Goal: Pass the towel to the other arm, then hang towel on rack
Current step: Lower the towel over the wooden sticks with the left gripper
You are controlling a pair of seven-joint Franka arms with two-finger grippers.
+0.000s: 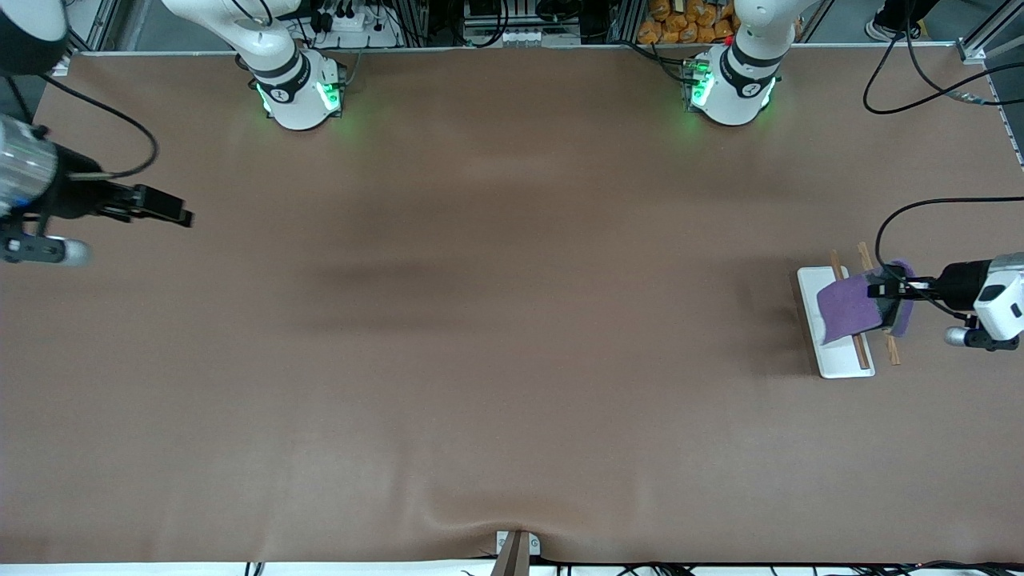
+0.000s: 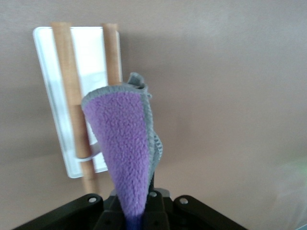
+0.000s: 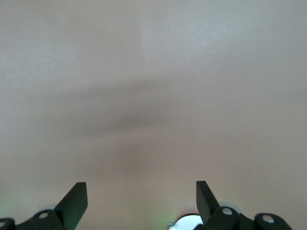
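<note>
The brown table (image 1: pixel 496 336) is seen bare across its whole middle, with everything of the task gathered at the left arm's end. There the rack (image 1: pixel 836 356) stands on its flat white base, its two thin wooden rods running side by side over it. The towel (image 1: pixel 852 310) is held above the rack, purple face showing and grey edge curling at the free end; in the front view it is seen draped across the rods, though whether it rests on them or hangs just clear cannot be told. It is pinched at one end by the left gripper (image 1: pixel 890 288), whose jaws are clamped tight on the cloth, as the left wrist view confirms, where the fabric rises straight out from between them. The right gripper (image 1: pixel 178 210) is held over the right arm's end of the table, well apart from the rack, its jaws spread wide and empty; that arm is judged to be still drawing back. The handover is judged done and the hanging step in hand. The risk from here is taken to be an uneven drape: should the cloth be let go with most of its weight to one side of a rod, it could slide off onto the base. The light rack could also be nudged or tipped if the cloth were dragged across the rods.
</note>
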